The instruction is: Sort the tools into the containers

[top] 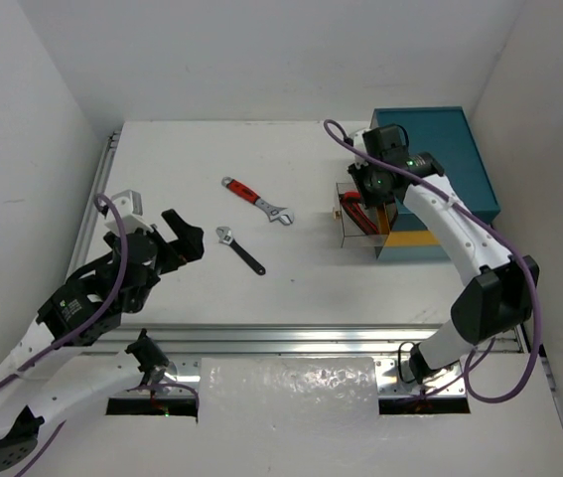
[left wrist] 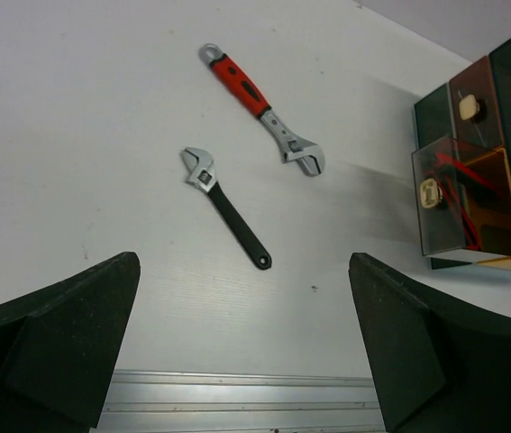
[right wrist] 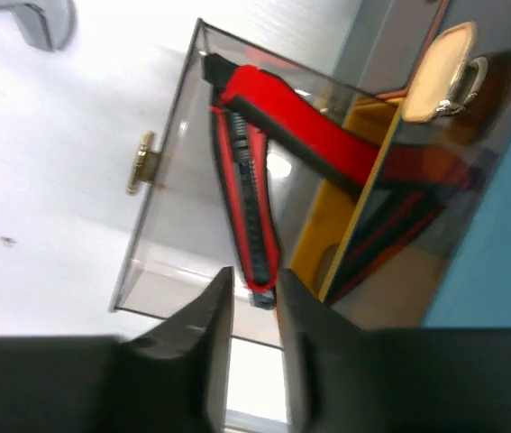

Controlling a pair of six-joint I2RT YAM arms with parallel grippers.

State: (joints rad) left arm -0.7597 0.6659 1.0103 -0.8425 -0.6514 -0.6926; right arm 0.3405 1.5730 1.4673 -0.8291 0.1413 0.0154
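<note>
Right pincer point(right wrist: 253, 302) hovering narrowly parted over the pulled-out clear drawer point(right wrist: 160, 194), nearly touching red-handled tool point(right wrist: 250, 216); grasp uncertain. Left pincer point(left wrist: 246, 347) gaping wide, empty.

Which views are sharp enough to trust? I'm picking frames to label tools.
Left wrist: crisp; the red-handled wrench and the black-handled wrench have clean edges and faint shadows. Top external: even light, though foil glare at the near edge. Right wrist: soft and close up, with reflections on the clear drawer and a blurred red-and-black tool inside.
</note>
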